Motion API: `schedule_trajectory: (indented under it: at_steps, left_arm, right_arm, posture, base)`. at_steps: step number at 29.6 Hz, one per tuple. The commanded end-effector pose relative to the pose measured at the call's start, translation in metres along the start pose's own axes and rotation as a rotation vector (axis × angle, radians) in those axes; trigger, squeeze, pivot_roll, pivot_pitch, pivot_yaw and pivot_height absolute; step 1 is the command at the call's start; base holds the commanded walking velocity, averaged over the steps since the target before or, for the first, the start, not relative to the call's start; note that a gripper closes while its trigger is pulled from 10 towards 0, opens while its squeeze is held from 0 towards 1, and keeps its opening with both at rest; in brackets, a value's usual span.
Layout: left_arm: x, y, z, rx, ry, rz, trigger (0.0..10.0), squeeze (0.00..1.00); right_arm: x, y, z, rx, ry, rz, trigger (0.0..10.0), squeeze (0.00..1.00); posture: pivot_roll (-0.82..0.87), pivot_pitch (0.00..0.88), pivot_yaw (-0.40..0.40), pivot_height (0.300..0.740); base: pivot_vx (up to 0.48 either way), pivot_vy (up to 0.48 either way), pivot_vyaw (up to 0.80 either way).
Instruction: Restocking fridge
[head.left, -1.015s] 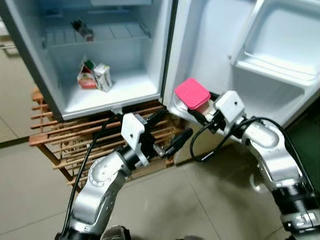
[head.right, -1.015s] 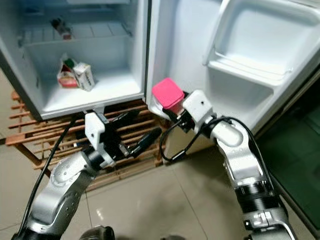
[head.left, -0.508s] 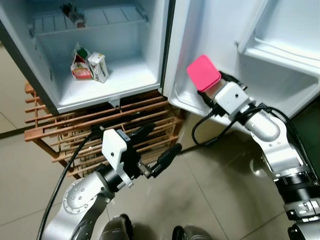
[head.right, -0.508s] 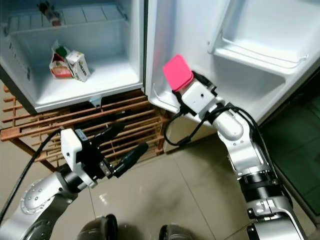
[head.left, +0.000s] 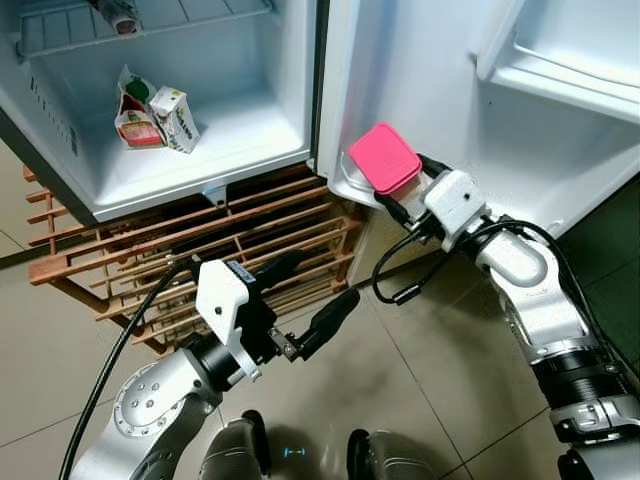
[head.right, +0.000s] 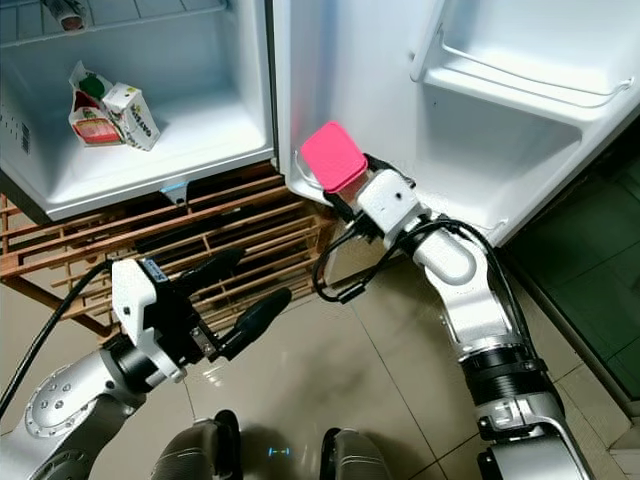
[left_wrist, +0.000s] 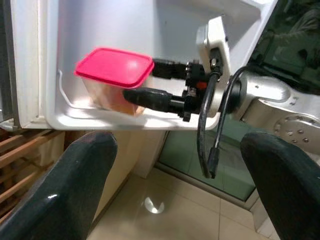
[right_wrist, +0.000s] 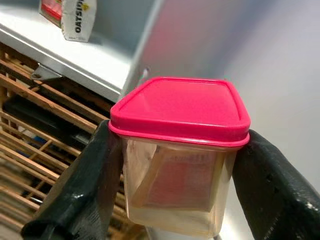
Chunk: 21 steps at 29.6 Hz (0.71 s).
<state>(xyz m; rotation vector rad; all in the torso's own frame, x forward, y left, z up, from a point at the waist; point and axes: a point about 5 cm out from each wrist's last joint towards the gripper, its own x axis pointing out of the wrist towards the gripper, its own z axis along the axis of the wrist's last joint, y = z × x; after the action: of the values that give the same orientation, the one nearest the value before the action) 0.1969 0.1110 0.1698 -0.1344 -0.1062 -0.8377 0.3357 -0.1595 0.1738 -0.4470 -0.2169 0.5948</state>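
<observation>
A clear container with a pink lid (head.left: 383, 158) is held at the lower shelf (left_wrist: 100, 120) of the open fridge door. My right gripper (right_wrist: 179, 135) is shut on it, one black finger on each side. In the left wrist view the container's (left_wrist: 114, 67) base sits in front of the shelf's rim; whether it rests there I cannot tell. My left gripper (head.left: 325, 278) is open and empty, low in front of the wooden rack. Inside the fridge compartment (head.left: 240, 150) lie a small carton (head.left: 175, 118) and a red and green packet (head.left: 133, 110).
A slatted wooden rack (head.left: 150, 250) stands under the fridge. An upper door bin (head.left: 560, 80) juts out above my right arm. A black cable (head.left: 400, 285) loops below the right wrist. Tiled floor (head.left: 440, 380) spreads in front, and my feet (head.left: 240, 455) are at the bottom edge.
The camera has shifted. My right gripper has brought the container down the door to the lower shelf. The left gripper holds about the same pose, still open.
</observation>
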Motion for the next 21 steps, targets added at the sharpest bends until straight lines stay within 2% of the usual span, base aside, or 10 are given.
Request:
schedule_trajectory:
  at_steps: [1,4,7,13,15,16,19,20,21]
  left_arm:
    - [-0.001,-0.004,0.002,-0.005,0.0,-0.008,10.0,0.0]
    - [-0.001,-0.004,0.002,-0.005,0.002,-0.007,10.0,0.0]
    - [-0.002,-0.004,0.002,-0.009,0.007,-0.007,10.0,0.0]
    - [-0.001,-0.005,0.001,-0.013,0.008,-0.009,10.0,0.0]
    - [0.0,-0.004,0.001,-0.014,0.006,-0.005,10.0,0.0]
    - [0.001,-0.002,-0.001,-0.016,0.006,0.012,10.0,0.0]
    - [0.002,0.003,-0.004,-0.016,0.012,0.057,10.0,0.0]
    - [0.002,0.003,-0.004,-0.016,0.012,0.057,10.0,0.0]
    - [0.005,0.016,-0.011,-0.051,0.033,0.194,10.0,0.0]
  right_arm:
    - [-0.002,-0.008,-0.001,0.028,0.003,-0.005,0.0,0.0]
    - [-0.001,-0.01,-0.001,0.015,0.002,0.009,0.0,0.0]
    - [0.0,-0.012,0.004,-0.054,0.001,0.078,0.0,0.0]
    - [0.001,-0.016,0.008,-0.086,0.002,0.114,0.0,0.0]
    - [0.003,-0.023,0.011,-0.06,0.0,0.074,0.0,0.0]
    - [0.003,-0.026,0.012,-0.016,-0.005,0.033,0.0,0.0]
    - [0.001,-0.028,0.014,0.063,-0.014,-0.038,0.0,0.0]
    - [0.001,-0.028,0.014,0.063,-0.014,-0.038,0.0,0.0]
    - [-0.01,-0.024,0.011,0.193,-0.009,-0.171,0.0,0.0]
  posture:
    - [0.0,0.256,-0.031,0.74]
    - [0.0,0.256,-0.029,0.74]
    - [0.0,0.252,-0.028,0.74]
    - [-0.01,0.248,-0.029,0.74]
    - [-0.01,0.239,-0.033,0.74]
    - [-0.01,0.227,-0.039,0.74]
    - [-0.01,0.21,-0.042,0.74]
    - [-0.01,0.21,-0.042,0.74]
    - [-0.03,0.159,-0.043,0.74]
  base:
    - [0.0,0.0,0.0]
    - [0.0,0.0,0.0]
    - [0.0,0.0,0.0]
    - [0.0,0.0,0.0]
    - [0.0,0.0,0.0]
    - [0.0,0.0,0.0]
    - [0.0,0.0,0.0]
    - [0.0,0.0,0.0]
    - [0.0,0.0,0.0]
